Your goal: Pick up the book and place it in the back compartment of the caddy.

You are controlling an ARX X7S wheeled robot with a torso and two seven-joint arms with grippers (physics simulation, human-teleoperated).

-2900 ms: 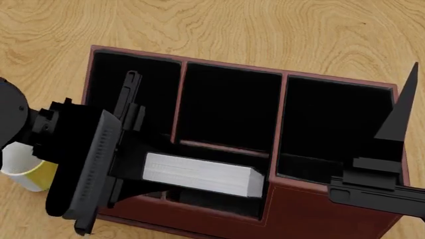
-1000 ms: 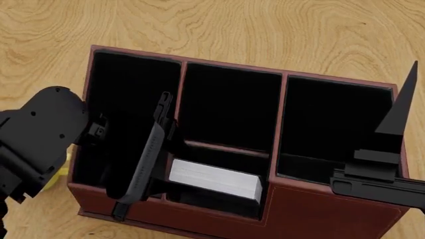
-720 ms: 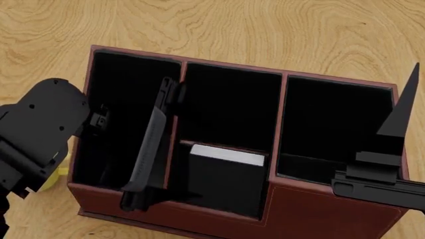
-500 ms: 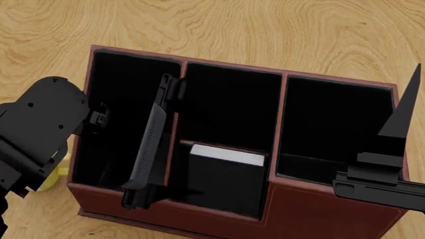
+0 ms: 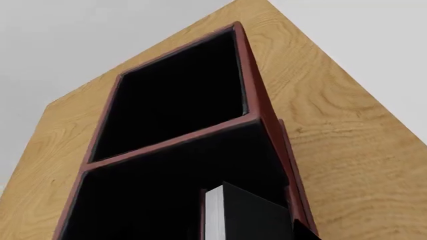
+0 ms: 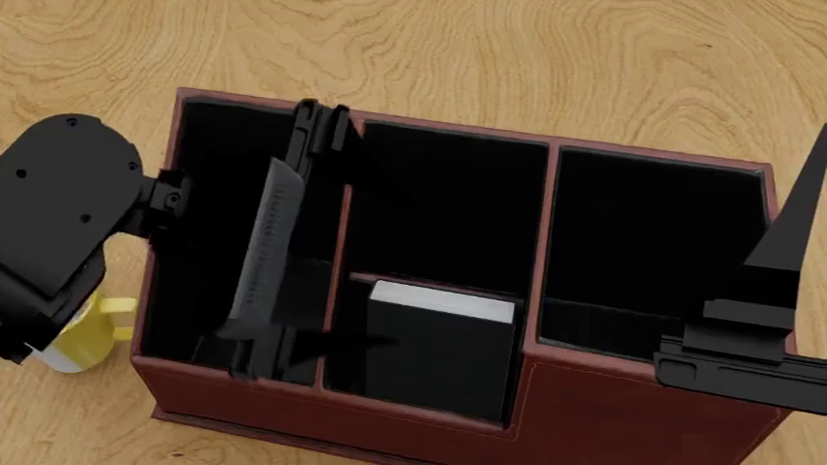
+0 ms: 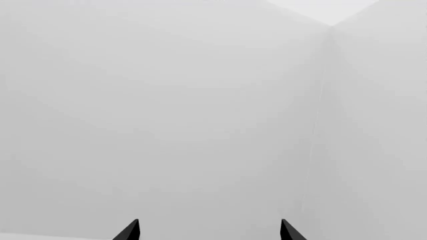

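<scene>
In the left wrist view, the reddish-brown leather-look caddy with black lining (image 5: pixel 257 107) fills the middle of the frame on the light wooden table (image 5: pixel 347 150), and the slim black hardcover book with white page edges (image 5: pixel 240 215) stands upright at the bottom centre, inside a cell; a dark claw tip shows at the bottom edge, just right of the book. In the head view, the book (image 6: pixel 440 302) stands on edge in the small back compartment (image 6: pixel 427 358) at lower centre, white pages facing up. The left gripper (image 6: pixel 287 242) hangs to the left of it, over the long left cell, apart from the book and holding nothing; how far its jaws are parted I cannot tell. A yellow mug (image 6: pixel 84 334) peeks out at the left edge. The right gripper (image 6: pixel 756 325) sits at the lower right edge. In the right wrist view, the right gripper (image 7: pixel 210 231) shows two dark tips spread wide at the bottom, empty, before a pale grey wall (image 7: pixel 200 100).
</scene>
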